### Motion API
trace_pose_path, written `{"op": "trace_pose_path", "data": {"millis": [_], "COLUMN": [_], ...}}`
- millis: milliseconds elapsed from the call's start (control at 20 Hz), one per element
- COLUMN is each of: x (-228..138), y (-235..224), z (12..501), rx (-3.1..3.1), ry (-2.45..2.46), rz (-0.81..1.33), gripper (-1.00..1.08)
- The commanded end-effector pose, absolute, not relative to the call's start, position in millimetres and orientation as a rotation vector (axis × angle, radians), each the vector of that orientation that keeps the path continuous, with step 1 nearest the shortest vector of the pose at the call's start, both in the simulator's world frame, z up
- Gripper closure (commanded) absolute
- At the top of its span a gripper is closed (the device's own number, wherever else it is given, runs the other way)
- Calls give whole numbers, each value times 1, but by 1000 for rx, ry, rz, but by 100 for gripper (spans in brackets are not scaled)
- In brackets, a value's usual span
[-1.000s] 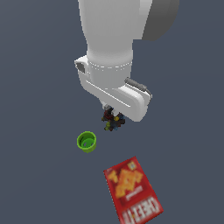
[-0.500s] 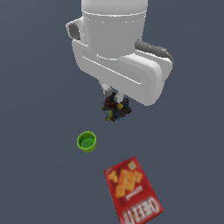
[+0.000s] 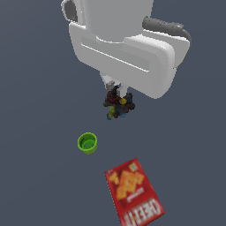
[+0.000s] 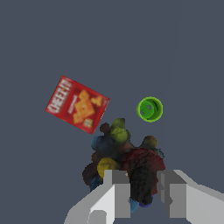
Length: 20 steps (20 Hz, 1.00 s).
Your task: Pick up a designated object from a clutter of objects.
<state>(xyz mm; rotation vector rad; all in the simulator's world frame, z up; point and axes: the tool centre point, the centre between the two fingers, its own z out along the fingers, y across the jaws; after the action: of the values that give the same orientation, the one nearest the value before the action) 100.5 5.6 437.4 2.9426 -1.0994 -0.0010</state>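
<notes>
The designated object is a small dark lumpy thing (image 3: 118,105) with red, yellow, blue and green specks. It hangs under my white hand, well above the floor, in the exterior view. In the wrist view the same dark thing (image 4: 122,162) sits between my grey fingers (image 4: 117,192). My gripper (image 4: 143,192) is shut on it; in the exterior view the gripper (image 3: 114,90) is mostly hidden by the hand. The green cup (image 3: 87,143) and the red cracker box (image 3: 134,193) lie on the floor below, apart from the held thing.
The cup (image 4: 149,109) and the cracker box (image 4: 76,104) also show in the wrist view, far beneath the gripper. The floor (image 3: 35,167) is plain dark grey. The large white arm body (image 3: 128,48) fills the upper part of the exterior view.
My arm has risen toward the camera with the dark lumpy thing held in the gripper. The cup and the cracker box have not moved.
</notes>
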Motion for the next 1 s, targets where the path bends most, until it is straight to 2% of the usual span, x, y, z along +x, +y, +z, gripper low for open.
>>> {"op": "trace_pose_path", "data": {"millis": [0,450,950], "x": [101,102,107], "y": [6,4,-7], "z": [440,442,469], "rx": [2943,2942,2942], "ry": [-1099,-1099,-1099], "rz": [0,-2,-2], "gripper": [108,108,108]}}
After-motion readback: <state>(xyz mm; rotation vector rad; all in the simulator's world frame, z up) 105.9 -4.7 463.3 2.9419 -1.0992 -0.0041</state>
